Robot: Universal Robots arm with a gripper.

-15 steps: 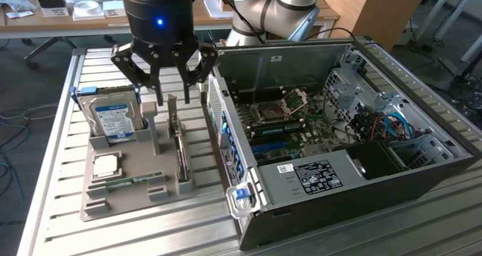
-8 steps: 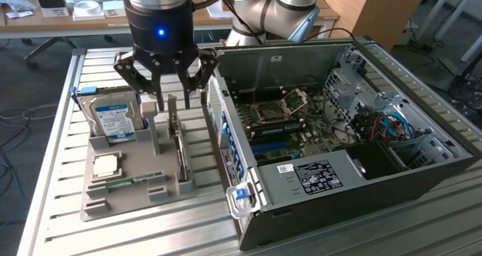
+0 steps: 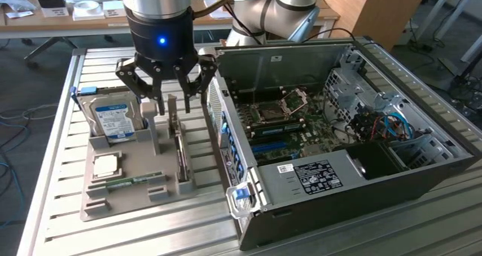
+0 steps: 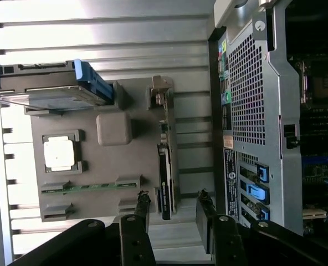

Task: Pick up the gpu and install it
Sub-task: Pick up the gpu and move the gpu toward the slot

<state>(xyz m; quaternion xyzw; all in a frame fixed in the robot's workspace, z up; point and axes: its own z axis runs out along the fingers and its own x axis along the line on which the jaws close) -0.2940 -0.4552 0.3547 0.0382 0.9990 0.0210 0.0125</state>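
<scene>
The gripper (image 3: 167, 101) is seen in the upper left of the exterior view, hanging from the arm with a blue light lit on its body. Its fingers (image 4: 143, 206) are spread wide apart and nothing is held between them.

The gpu (image 3: 180, 149) is found standing on its long edge in a slot of the grey holder tray (image 3: 135, 202), left of centre in the exterior view and just beside the open computer case (image 3: 339, 171). In the wrist view the gpu (image 4: 165, 177) is seen edge-on, and one end of it lies in line with the gap between the two fingertips of the gripper (image 4: 174, 205). The gripper is placed above the card, and no contact between fingers and card can be made out.

Noted on the same tray:
- A hard drive (image 3: 113, 120) with a blue-white label is propped upright at the exterior view's left.
- A square processor chip (image 3: 107, 164) is laid flat in a recess.
- A narrow green RAM stick (image 3: 128, 181) is laid in a slot nearer the camera.
- A pale grey post (image 3: 150, 112) is stood beside the gpu, under the gripper.

The case is laid on its side on the slatted metal table (image 3: 53, 154) with the motherboard exposed. The gpu is not installed in the case.
</scene>
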